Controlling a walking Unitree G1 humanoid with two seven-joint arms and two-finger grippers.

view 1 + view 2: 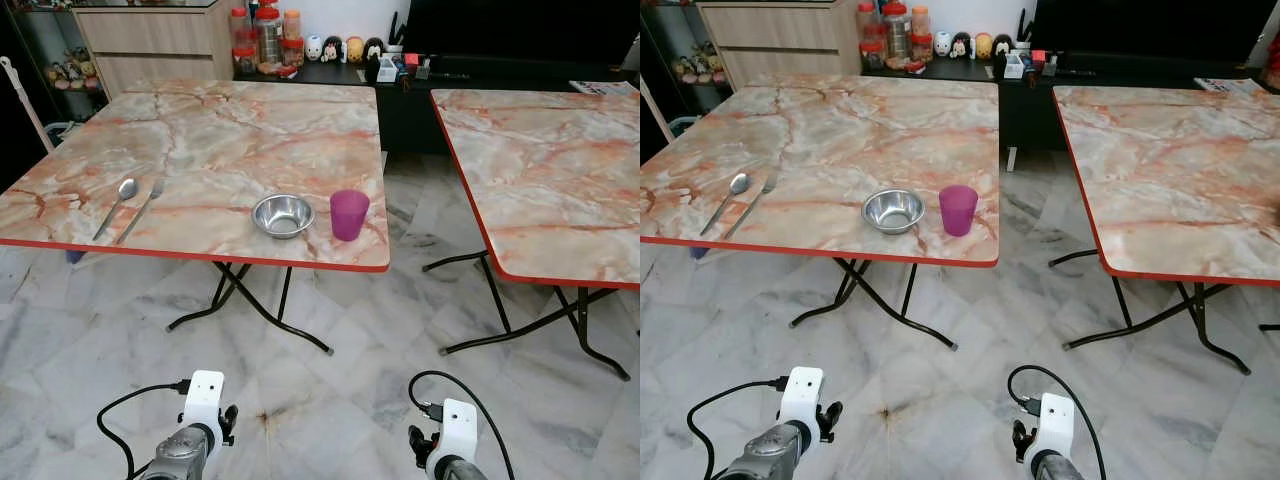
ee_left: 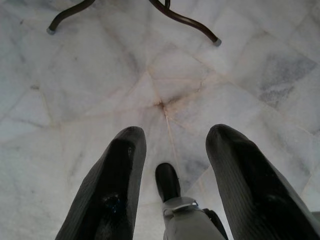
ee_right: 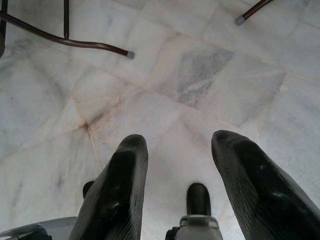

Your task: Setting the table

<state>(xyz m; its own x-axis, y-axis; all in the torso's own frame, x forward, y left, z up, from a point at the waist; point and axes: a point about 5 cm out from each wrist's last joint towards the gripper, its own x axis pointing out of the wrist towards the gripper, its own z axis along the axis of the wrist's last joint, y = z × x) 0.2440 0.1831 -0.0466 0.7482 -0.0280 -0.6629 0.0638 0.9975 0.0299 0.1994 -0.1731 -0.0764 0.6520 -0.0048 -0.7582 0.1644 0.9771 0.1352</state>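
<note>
Hanging idle: L/R fingers (image 2: 125, 165) apart, empty.

A marbled, red-edged folding surface (image 1: 230, 130) stands on a pale marble floor (image 1: 330, 400); near its front edge lie a spoon (image 1: 118, 203) and a fork (image 1: 142, 210) side by side at the left; a steel bowl (image 1: 282, 214) and an upright purple cup (image 1: 349, 214) stand just apart at the right; a second matching surface (image 1: 540, 170) stands to the right.
</note>
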